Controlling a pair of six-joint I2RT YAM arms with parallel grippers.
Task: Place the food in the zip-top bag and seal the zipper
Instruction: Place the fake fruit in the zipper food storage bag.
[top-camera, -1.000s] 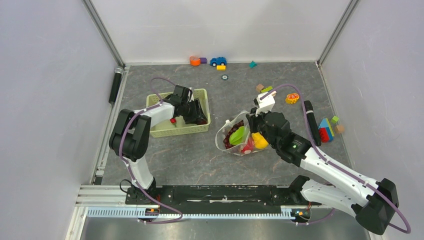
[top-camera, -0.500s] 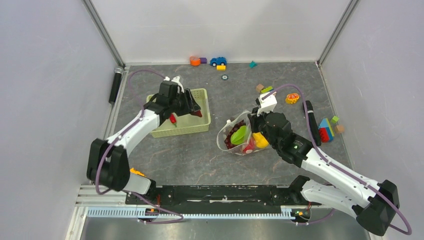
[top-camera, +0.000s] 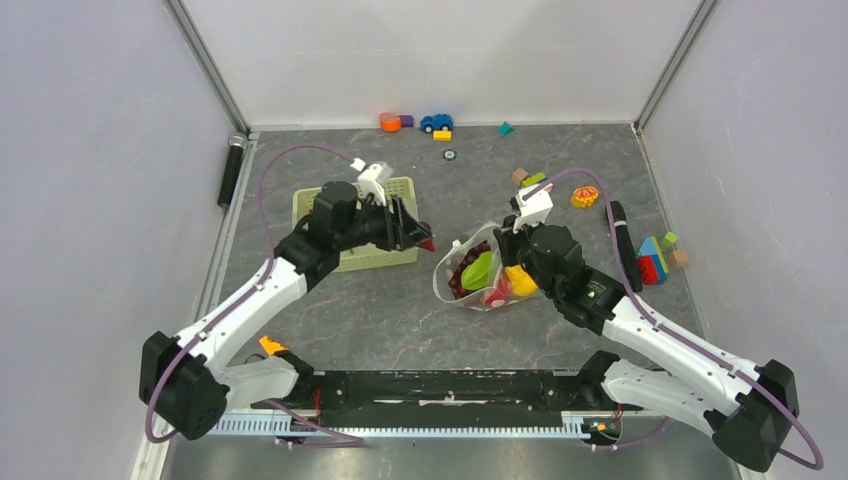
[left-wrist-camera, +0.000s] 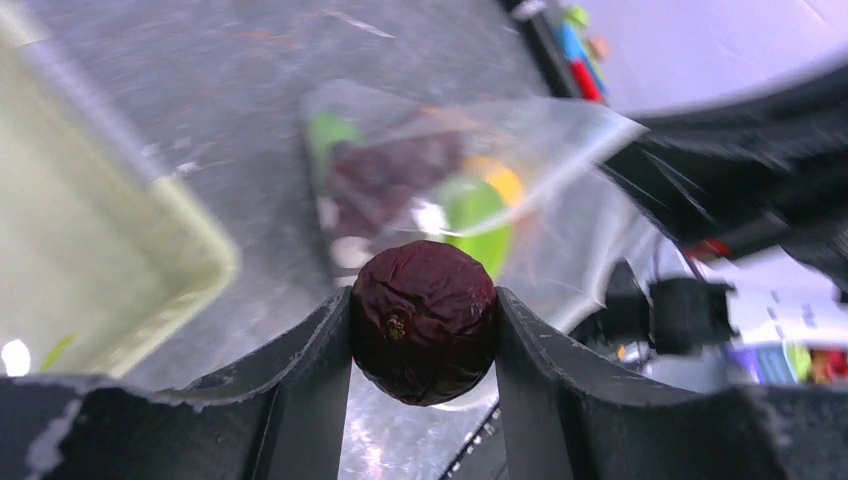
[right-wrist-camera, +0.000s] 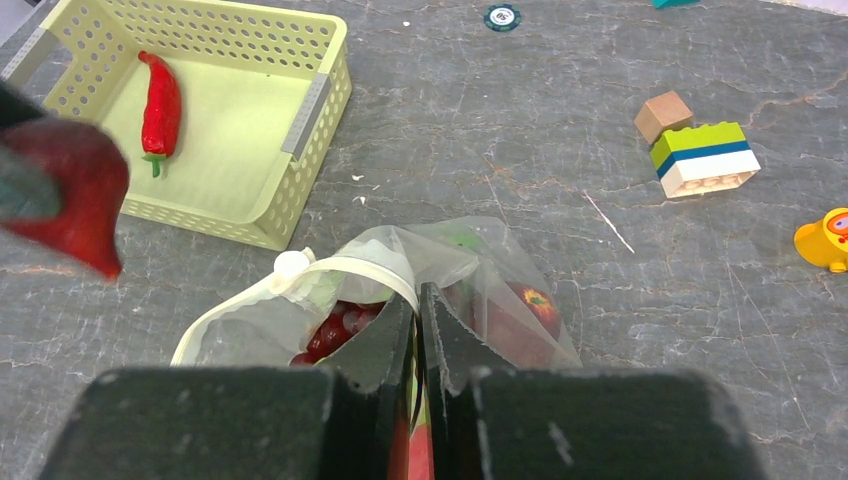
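Observation:
The zip-top bag (top-camera: 448, 262) lies at mid-table with its mouth held open. Inside are a green piece (top-camera: 477, 268), a yellow piece (top-camera: 520, 281), the purple grape bunch (top-camera: 460, 280) and red pieces. My right gripper (top-camera: 505, 248) is shut on the bag's upper edge (right-wrist-camera: 470, 262), next to the whitish zipper strip (right-wrist-camera: 345, 266) and its slider tab (right-wrist-camera: 290, 264). My left gripper (top-camera: 420, 240) is shut on a round dark brown-red food piece (left-wrist-camera: 425, 320) and holds it in the air just left of the bag's mouth. A red chilli (right-wrist-camera: 160, 95) lies in the basket.
The pale green lattice basket (top-camera: 380, 259) stands left of the bag. Blocks (right-wrist-camera: 700, 158), a yellow toy (top-camera: 585, 196), a blue car (top-camera: 436, 122) and more blocks (top-camera: 655, 258) lie at the back and right. Black cylinders lie at the left edge (top-camera: 231, 170) and the right (top-camera: 619, 240).
My left gripper rose out of the basket with the dark piece and moved right, up to the bag's mouth. The right gripper and the bag stayed in place.

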